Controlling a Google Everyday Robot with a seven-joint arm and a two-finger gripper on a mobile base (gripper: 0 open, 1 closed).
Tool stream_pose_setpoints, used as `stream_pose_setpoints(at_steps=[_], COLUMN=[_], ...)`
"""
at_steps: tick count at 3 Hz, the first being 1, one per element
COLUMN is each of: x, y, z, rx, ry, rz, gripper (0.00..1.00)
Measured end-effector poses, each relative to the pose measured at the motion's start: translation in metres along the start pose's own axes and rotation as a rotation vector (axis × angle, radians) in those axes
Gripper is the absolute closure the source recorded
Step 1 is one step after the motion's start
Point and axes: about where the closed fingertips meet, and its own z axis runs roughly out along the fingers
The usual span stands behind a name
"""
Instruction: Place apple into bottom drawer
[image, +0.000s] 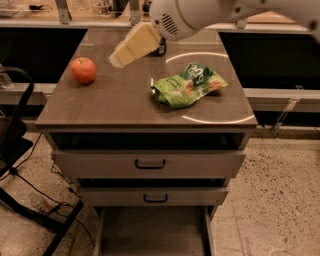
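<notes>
Bottom drawer (152, 235) pulled out, low by floor. Two more drawers (150, 164) above. On cabinet top (115, 102): green snack bag (187, 86) right, apple (83, 69) left, well apart. Gripper (120, 58) hangs over top between them, nearer apple; can't tell if spread or pressed together. Dark can (161, 48) half hidden behind it.

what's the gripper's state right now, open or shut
gripper: over the table, right of the apple, not touching it; open or shut cannot be told
</notes>
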Motion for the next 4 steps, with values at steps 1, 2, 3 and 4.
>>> stream_pose_setpoints(at_steps=[1, 2, 3, 4], x=[-0.011, -0.018, -0.018, -0.011], y=[0.007, 0.036, 0.036, 0.029], z=[0.046, 0.114, 0.114, 0.148], rx=[-0.043, -0.124, -0.124, -0.151], ry=[-0.046, -0.098, -0.098, -0.136], rz=[0.023, 0.052, 0.052, 0.079], gripper=[0.0, 0.0, 0.0, 0.0])
